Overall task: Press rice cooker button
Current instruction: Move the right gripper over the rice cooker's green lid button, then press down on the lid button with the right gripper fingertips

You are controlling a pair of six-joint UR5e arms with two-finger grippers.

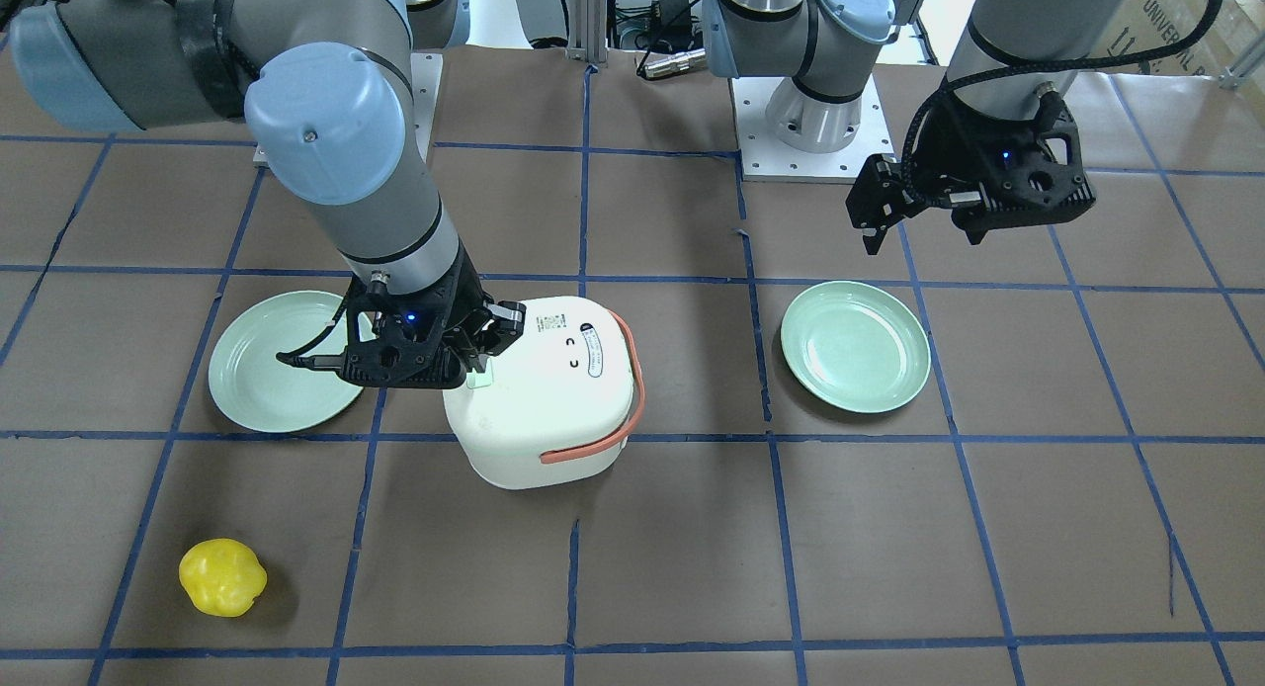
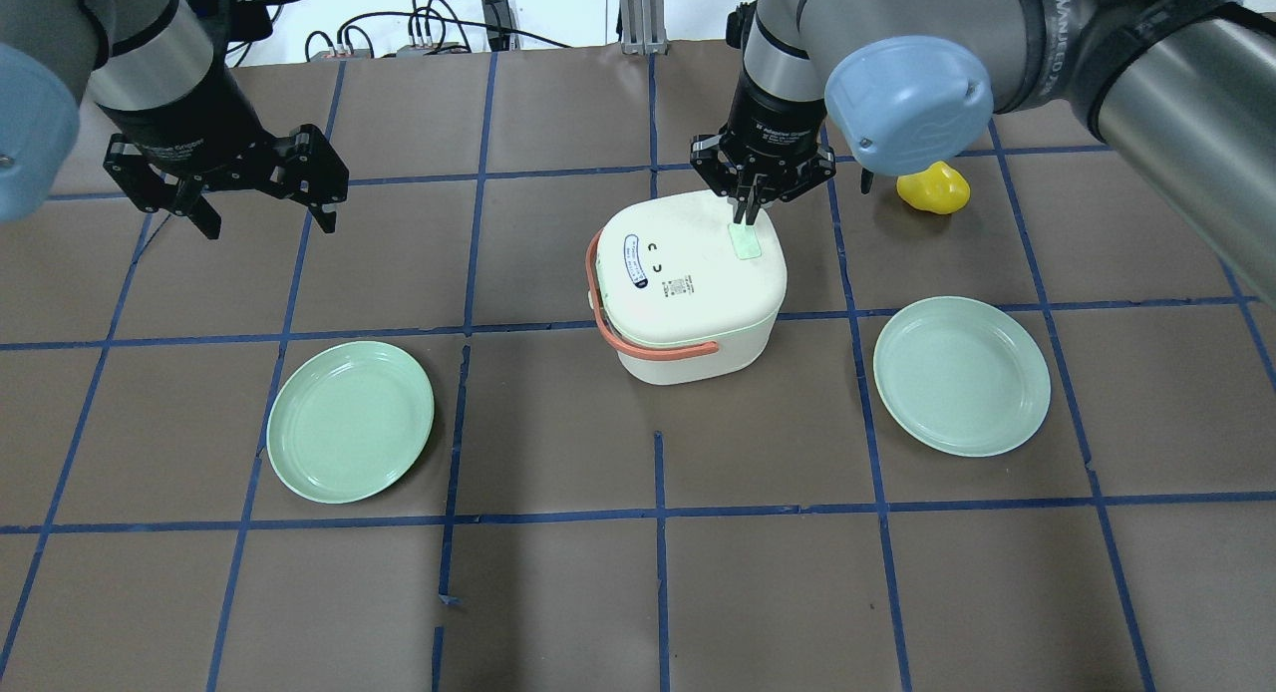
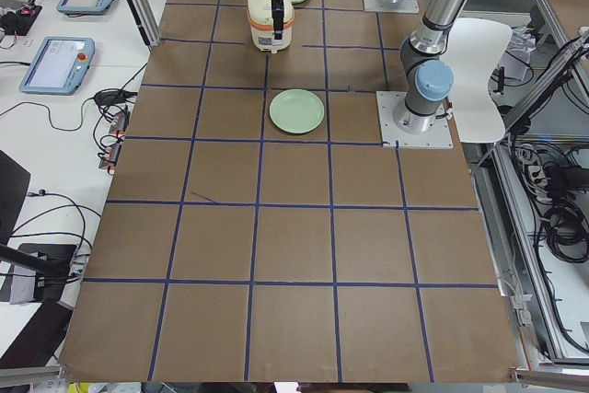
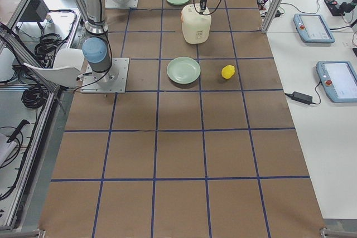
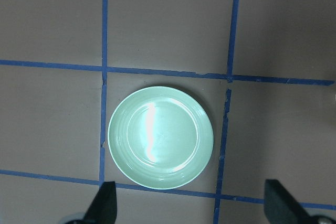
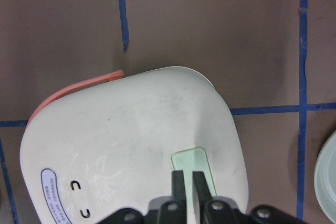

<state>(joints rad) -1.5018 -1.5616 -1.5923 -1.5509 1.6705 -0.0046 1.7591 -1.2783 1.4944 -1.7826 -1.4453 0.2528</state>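
The white rice cooker with an orange handle stands mid-table; it also shows in the front view and the right wrist view. Its pale green button sits on the lid's edge. My right gripper is shut and points down, with its fingertips on the button. From the front it covers most of the button. My left gripper is open and empty. It hangs well to the left, apart from the cooker.
One green plate lies left of the cooker and below the left wrist camera. Another green plate lies to the cooker's right. A yellow pepper lies beyond the right arm.
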